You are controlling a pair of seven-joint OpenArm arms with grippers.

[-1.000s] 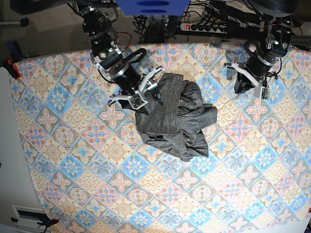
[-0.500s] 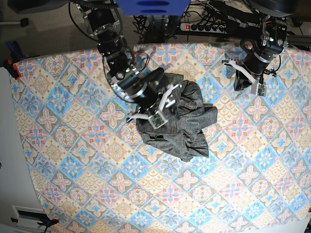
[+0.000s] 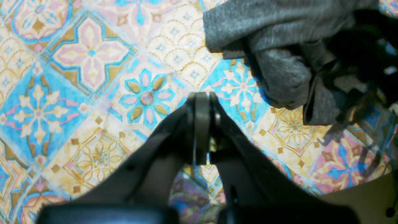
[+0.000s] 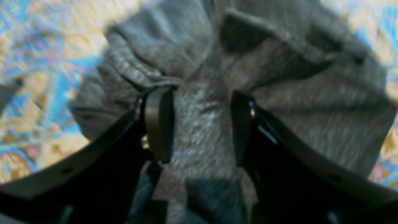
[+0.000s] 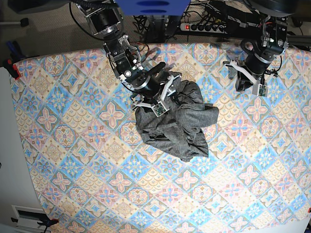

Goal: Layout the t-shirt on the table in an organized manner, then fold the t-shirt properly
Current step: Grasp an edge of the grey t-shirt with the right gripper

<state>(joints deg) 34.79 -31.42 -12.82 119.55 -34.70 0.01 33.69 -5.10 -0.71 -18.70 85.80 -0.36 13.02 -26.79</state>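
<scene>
Crumpled grey fabric, the t-shirt [image 5: 177, 124], lay bunched in a heap a little above the middle of the table [image 5: 87, 179], folds piled over each other and 1 lobe reaching out toward 3 o'clock. None of it was spread flat. At the heap's 11 o'clock edge the right gripper [image 5: 160, 97] was down on the cloth; in the right wrist view its 2 fingers [image 4: 157, 124] stood apart with a ridge of knit [image 4: 202, 124] between them, the fabric touching both inner faces, though I could not tell whether they were pinching it or only straddling it. Well apart, toward 2 o'clock from the shirt near the table's far edge, the left gripper [image 5: 246, 82] held nothing. In its own view the jaws were pressed together over bare patterned tiles [image 3: 93, 62], the shirt's edge [image 3: 279, 62] lying off at 1 o'clock.
</scene>
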